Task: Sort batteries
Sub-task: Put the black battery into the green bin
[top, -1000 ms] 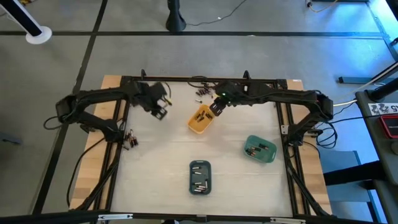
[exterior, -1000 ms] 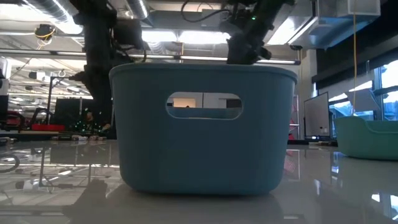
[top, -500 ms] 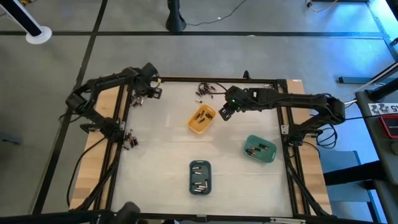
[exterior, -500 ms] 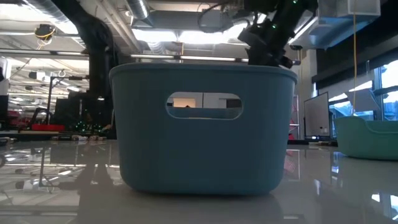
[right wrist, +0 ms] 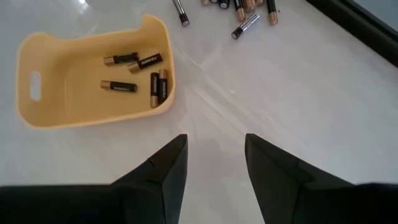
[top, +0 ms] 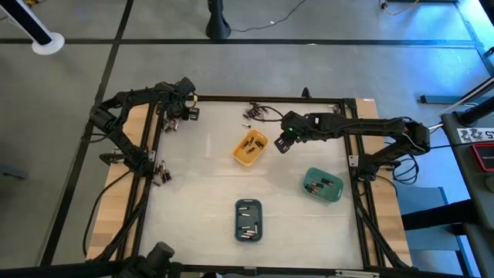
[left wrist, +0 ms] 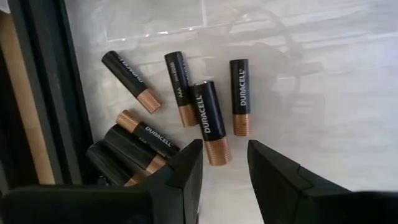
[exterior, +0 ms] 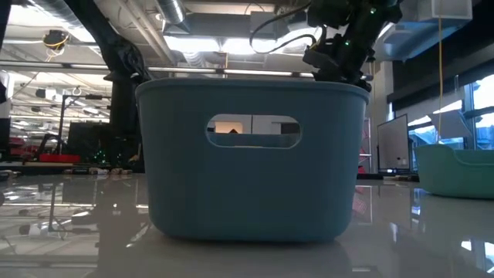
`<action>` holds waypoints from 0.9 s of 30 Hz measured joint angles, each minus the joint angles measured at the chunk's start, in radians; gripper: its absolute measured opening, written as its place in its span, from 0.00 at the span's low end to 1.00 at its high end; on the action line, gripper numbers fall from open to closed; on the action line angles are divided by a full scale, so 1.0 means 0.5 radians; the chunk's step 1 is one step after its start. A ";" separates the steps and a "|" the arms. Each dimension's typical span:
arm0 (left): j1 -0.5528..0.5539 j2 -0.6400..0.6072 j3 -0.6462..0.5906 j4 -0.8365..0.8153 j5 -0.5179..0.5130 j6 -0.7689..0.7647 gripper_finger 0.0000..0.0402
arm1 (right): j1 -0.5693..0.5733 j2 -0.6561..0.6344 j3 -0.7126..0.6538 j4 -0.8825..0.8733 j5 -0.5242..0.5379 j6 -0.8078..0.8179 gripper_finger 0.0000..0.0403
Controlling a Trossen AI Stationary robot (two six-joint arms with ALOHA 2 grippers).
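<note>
I have the left pincer (top: pixel 187 113) at the far left corner of the bench (top: pixel 201 201), hanging over a small heap of batteries (left wrist: pixel 186 118) that lies against the black frame rail (left wrist: pixel 37 93). Through its wrist camera I see its two fingers (left wrist: pixel 186 171) standing apart with nothing between them; the black-and-copper cells lie just beyond the tips, some touching each other, one half hidden under its neighbours.

The right pincer (top: pixel 282 143) sits just beside the orange tray (top: pixel 249 148), on the side toward the green tray (top: pixel 323 185). Its fingers (right wrist: pixel 165 168) are apart too and hold nothing; bare bench shows in the gap. Four or five batteries lie in the orange tray (right wrist: pixel 74 68). A second loose cluster (top: pixel 255 113) rests near the far edge, well apart from the left heap.

The slate-blue tray (top: pixel 248 219) at the near edge holds a few cells, and the green tray holds some as well. In the low camera the blue tray (exterior: pixel 251 158) fills the middle, with the right arm showing above its rim.
</note>
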 joint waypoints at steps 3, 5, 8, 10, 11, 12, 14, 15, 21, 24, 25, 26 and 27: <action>0.000 0.003 0.000 0.027 -0.034 -0.045 0.29 | 0.000 0.000 0.000 0.000 0.000 0.000 0.41; -0.006 0.020 0.000 0.040 -0.070 -0.069 0.29 | 0.000 0.000 0.000 0.000 0.000 0.000 0.41; -0.038 0.058 0.000 0.036 -0.143 -0.092 0.29 | 0.001 0.000 0.000 0.000 0.000 0.000 0.41; -0.061 0.086 0.000 0.030 -0.191 -0.093 0.29 | 0.001 -0.001 0.000 -0.003 0.000 0.000 0.41; -0.070 0.098 0.000 0.032 -0.218 -0.101 0.29 | 0.001 0.000 0.000 -0.005 0.000 -0.005 0.41; -0.078 0.109 0.000 0.032 -0.243 -0.110 0.29 | 0.001 0.000 0.000 -0.006 0.000 -0.010 0.41; -0.087 0.122 0.000 0.038 -0.268 -0.119 0.29 | 0.001 0.000 0.000 -0.012 0.000 -0.014 0.41; -0.093 0.127 0.000 0.038 -0.271 -0.121 0.29 | 0.001 0.000 0.000 -0.017 0.000 -0.014 0.41; -0.104 0.130 0.000 0.066 -0.143 -0.127 0.29 | 0.002 0.000 0.002 -0.025 0.002 -0.021 0.41; -0.104 0.130 0.000 0.076 -0.129 -0.133 0.29 | 0.002 0.000 0.002 -0.025 0.008 -0.022 0.41; -0.104 0.130 0.000 0.076 -0.129 -0.133 0.29 | 0.002 0.000 0.002 -0.025 0.009 -0.022 0.41; -0.104 0.130 0.000 0.077 -0.119 -0.131 0.29 | 0.002 0.000 0.002 -0.025 0.010 -0.022 0.41; -0.103 0.130 0.000 0.077 -0.106 -0.130 0.29 | 0.002 0.000 0.002 -0.024 0.011 -0.022 0.41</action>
